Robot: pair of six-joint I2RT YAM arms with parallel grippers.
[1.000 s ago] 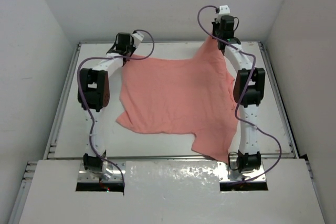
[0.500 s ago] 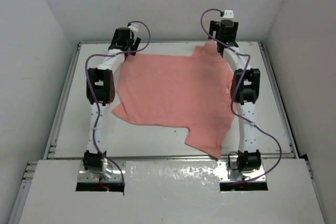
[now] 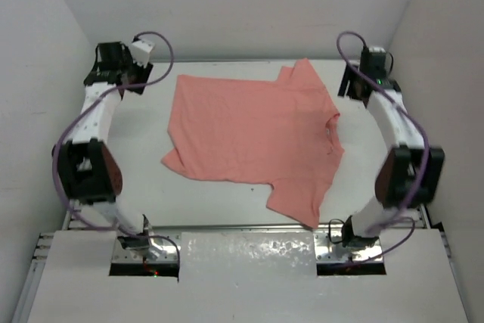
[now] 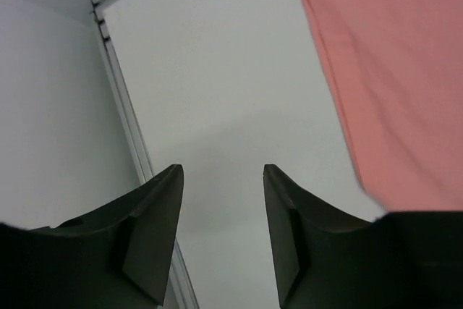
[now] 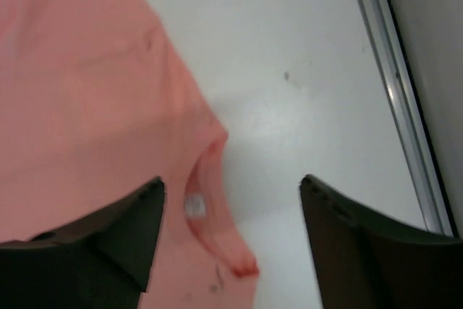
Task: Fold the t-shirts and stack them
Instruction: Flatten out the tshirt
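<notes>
The white table [image 3: 227, 202], set between pale walls [image 3: 227, 5] and edged by a metal rail [image 4: 126, 106], carries the salmon-pink t-shirt [image 3: 249, 138] spread flat across its middle, neck toward the right side and one sleeve reaching toward the near edge. The left gripper [image 4: 222, 171] hangs over bare table by the far left corner, just off the shirt's edge, jaws partly apart and gripping nothing. The right gripper [image 5: 231, 181] hangs beside the collar [image 5: 224, 244], jaws wide and empty, and a small white neck tag [image 5: 193, 205] inside that collar is too blurred to read.
</notes>
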